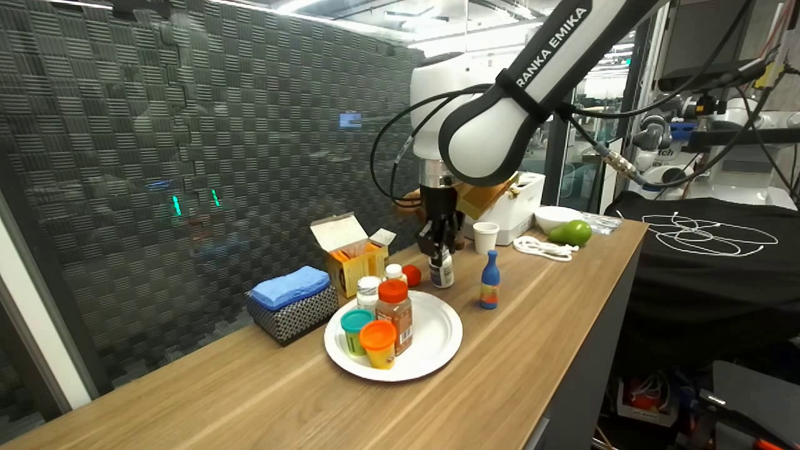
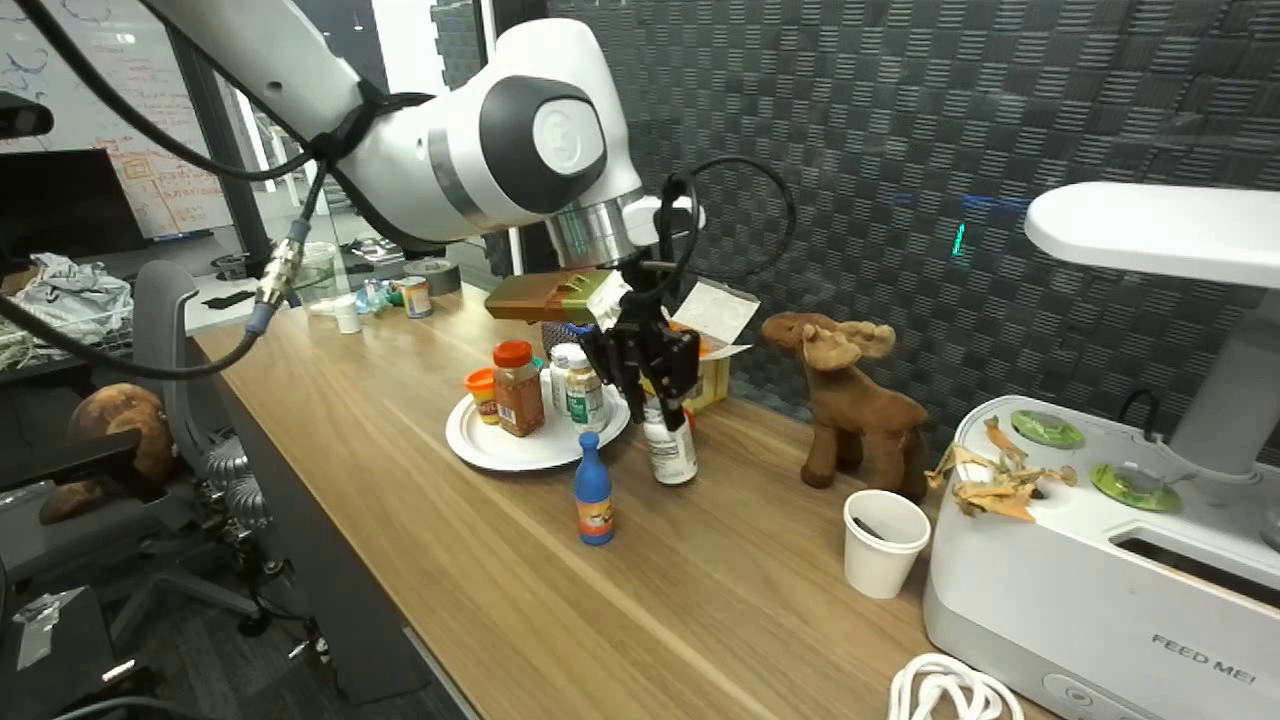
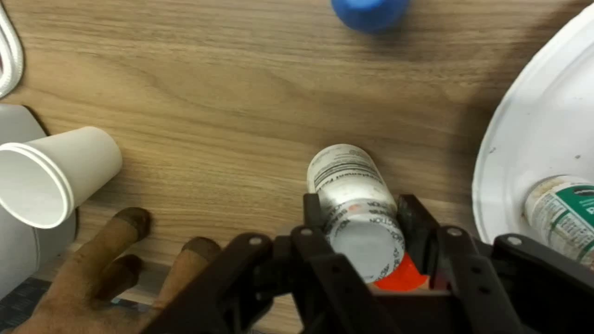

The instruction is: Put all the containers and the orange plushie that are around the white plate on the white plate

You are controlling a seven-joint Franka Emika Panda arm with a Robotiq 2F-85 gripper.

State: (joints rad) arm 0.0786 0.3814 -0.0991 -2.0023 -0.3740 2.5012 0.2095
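Note:
The white plate point(image 1: 437, 334) holds an orange-lidded tub point(image 1: 379, 344), a teal-lidded tub point(image 1: 356, 328), a red-lidded spice jar point(image 1: 395, 312) and small white bottles point(image 2: 584, 395). My gripper point(image 3: 359, 204) is shut on the upper part of a white bottle point(image 3: 345, 174) beside the plate. The bottle's base is at the tabletop, slightly tilted; whether it is lifted cannot be told. An orange-red round thing point(image 1: 411, 275), perhaps the orange plushie, sits behind it, mostly hidden by gripper and bottle in the wrist view point(image 3: 403, 276). A blue bottle point(image 2: 594, 495) stands upright off the plate.
An open yellow box point(image 1: 357, 272) and a patterned box with blue cloth point(image 1: 294, 306) stand by the wall behind the plate. A brown moose plushie point(image 2: 860, 410), paper cup point(image 2: 880, 550), white planter point(image 2: 1080, 580) and white cord point(image 1: 545, 248) lie on the side away from the plate.

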